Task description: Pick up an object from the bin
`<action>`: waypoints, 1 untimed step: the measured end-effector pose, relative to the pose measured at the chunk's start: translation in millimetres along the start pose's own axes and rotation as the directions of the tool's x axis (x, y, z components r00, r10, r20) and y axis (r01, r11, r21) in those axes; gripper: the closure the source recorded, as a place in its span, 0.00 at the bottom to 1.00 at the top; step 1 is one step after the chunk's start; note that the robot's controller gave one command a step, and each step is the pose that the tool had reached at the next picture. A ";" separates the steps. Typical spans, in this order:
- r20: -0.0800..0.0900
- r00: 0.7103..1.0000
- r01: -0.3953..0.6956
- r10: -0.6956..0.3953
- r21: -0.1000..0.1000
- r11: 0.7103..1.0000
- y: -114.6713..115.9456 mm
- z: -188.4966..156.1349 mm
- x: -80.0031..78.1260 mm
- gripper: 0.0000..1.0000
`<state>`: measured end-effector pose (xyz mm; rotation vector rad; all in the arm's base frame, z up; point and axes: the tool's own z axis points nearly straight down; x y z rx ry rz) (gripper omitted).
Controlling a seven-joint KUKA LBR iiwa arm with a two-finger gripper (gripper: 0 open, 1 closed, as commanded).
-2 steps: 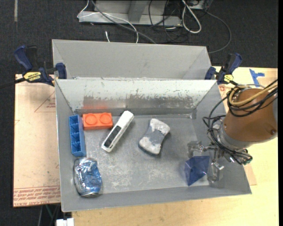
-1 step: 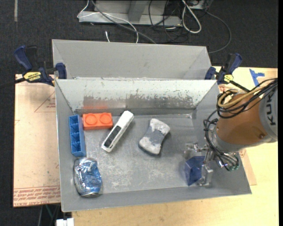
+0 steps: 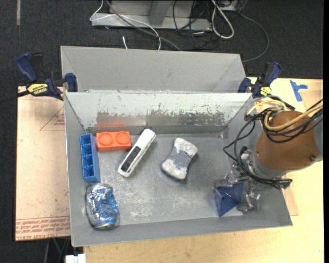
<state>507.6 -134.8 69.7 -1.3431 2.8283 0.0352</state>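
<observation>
The gripper (image 3: pixel 242 198) is down in the near right corner of the grey metal bin (image 3: pixel 154 218), under the arm's orange cover (image 3: pixel 285 146) and its loops of cable. A dark blue wedge-shaped piece (image 3: pixel 224 202) lies on the floor touching the gripper's left side and partly under it. Whether the jaws are apart, together or clamped on the wedge I cannot tell, as the wrist hides them.

Everything else lies well to the left of the jaws:
- nearest, a lumpy white and grey bundle (image 3: pixel 179 159)
- then a white handset with a dark face (image 3: pixel 136 152), lying slantwise
- an orange block with two round studs (image 3: pixel 113 141) by the back wall
- a long blue tray (image 3: pixel 89 157) along the far left wall
- a crumpled blue and silver drink can in the near left corner

The bin's floor is scratched and dull, and the back wall carries a band of scuffs. Beyond the bin is dark floor, with black cables trailing to a grey unit (image 3: pixel 149 15).
</observation>
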 end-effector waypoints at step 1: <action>-0.003 0.805 -0.593 0.593 0.018 0.805 5.6 -1.7 -9.9 1.00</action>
